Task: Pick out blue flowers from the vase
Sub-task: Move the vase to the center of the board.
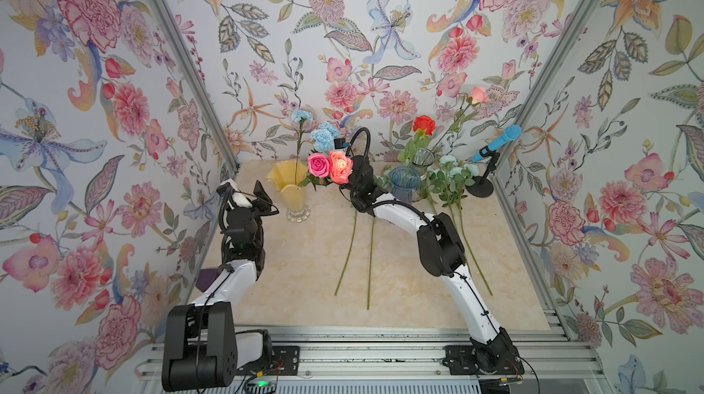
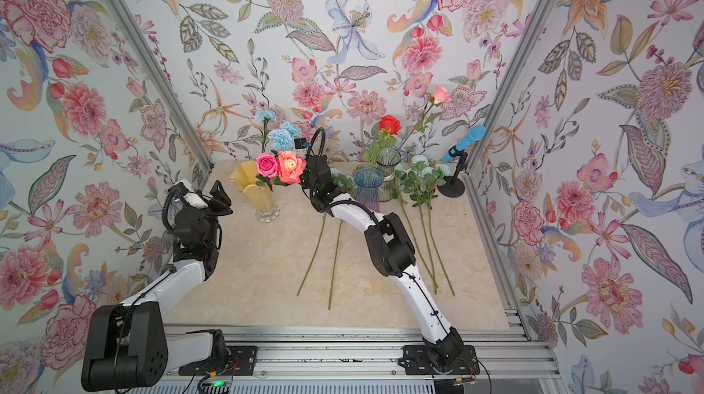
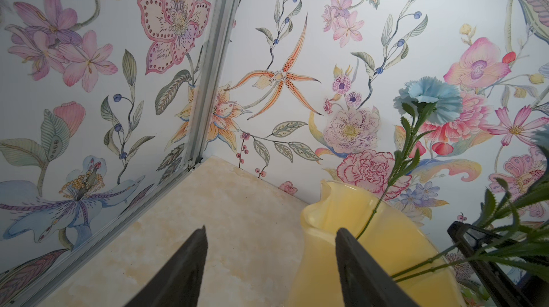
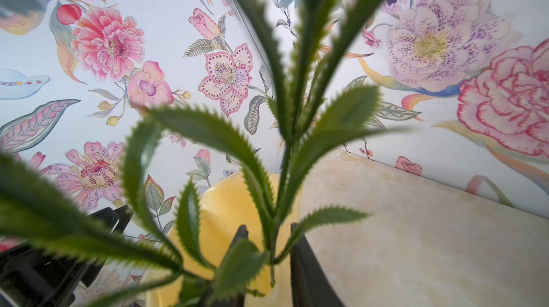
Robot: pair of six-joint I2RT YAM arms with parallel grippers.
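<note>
Closed in narrow around long green stem of sky-blue frilly carnation spray (image 1: pixel 324 136) with right gripper (image 4: pixel 268 226), pinch not tellable, stem running up and far beside right rim of ruffled yellow glass vase (image 1: pixel 295 197), with left gripper (image 3: pixel 271 228) wide open, empty, left of vase.

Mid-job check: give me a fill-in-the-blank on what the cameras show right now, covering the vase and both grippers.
1. The single blue carnation stands in the ___ vase.
2. The left gripper beside that vase is ___ and holds nothing.
3. In the right wrist view, a leafy green ___ runs up between the fingers of the right gripper.
4. The blue microphone sits on a ___ stand.

Missing words: yellow; open; stem; black.
</note>
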